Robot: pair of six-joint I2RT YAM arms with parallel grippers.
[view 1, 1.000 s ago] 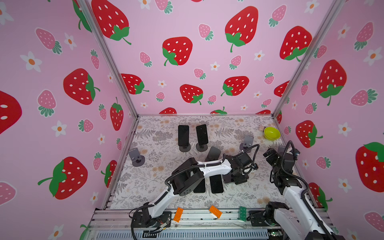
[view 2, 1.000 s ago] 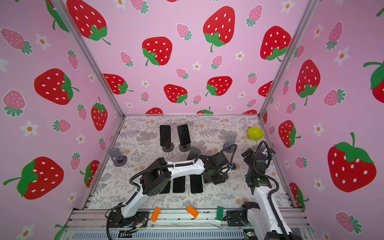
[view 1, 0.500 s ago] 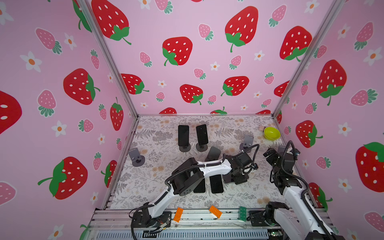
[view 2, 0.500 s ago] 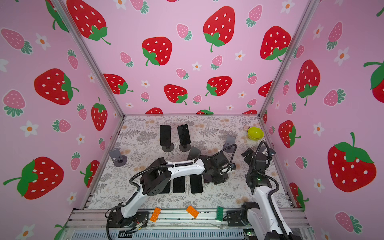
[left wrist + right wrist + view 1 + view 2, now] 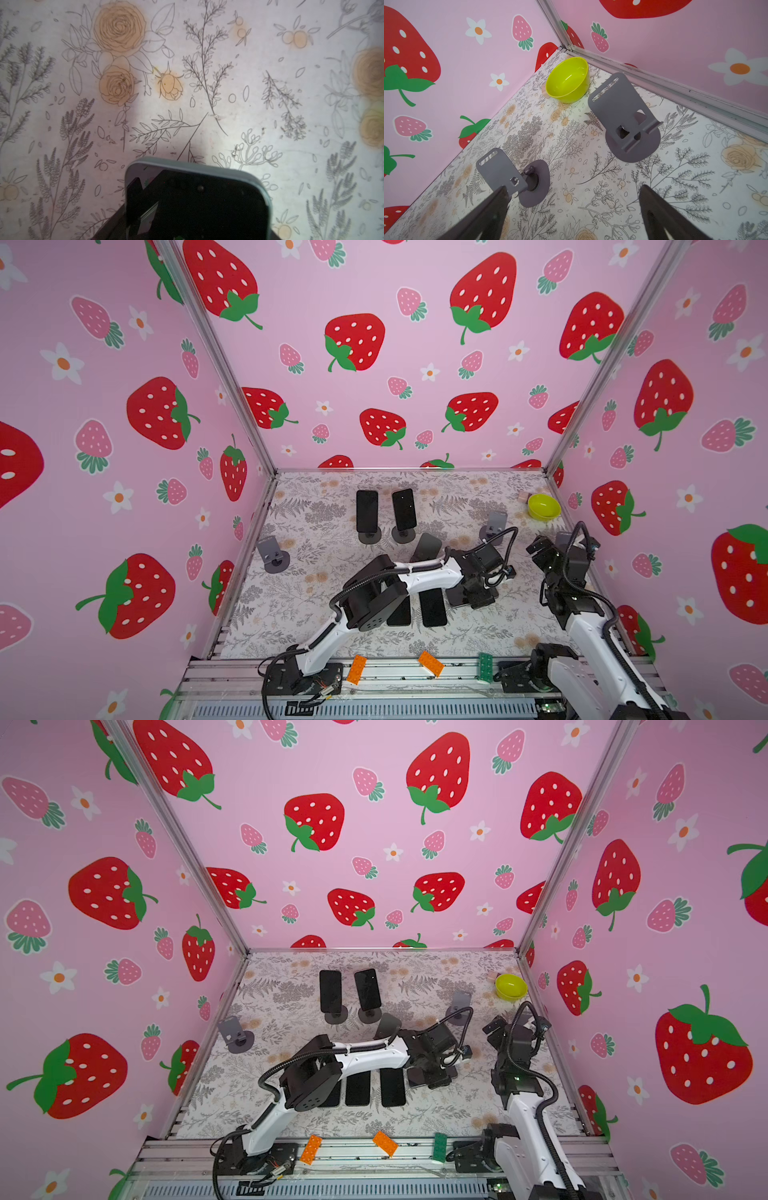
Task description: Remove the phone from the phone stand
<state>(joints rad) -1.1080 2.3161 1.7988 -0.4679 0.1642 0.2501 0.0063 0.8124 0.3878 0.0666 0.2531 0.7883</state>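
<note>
Grey-rimmed phone (image 5: 195,207), plain only in left wrist view, clamped in left gripper (image 5: 476,597), apart from bowl (image 5: 543,508); right gripper (image 5: 573,188) spread.

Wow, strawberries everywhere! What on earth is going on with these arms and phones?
The left gripper is clamped on a phone, holding it low over the floral mat beside other phones that lie flat. Two more phones stand upright on their stands at the back. The right gripper hangs open and empty, facing two empty stands.
</note>
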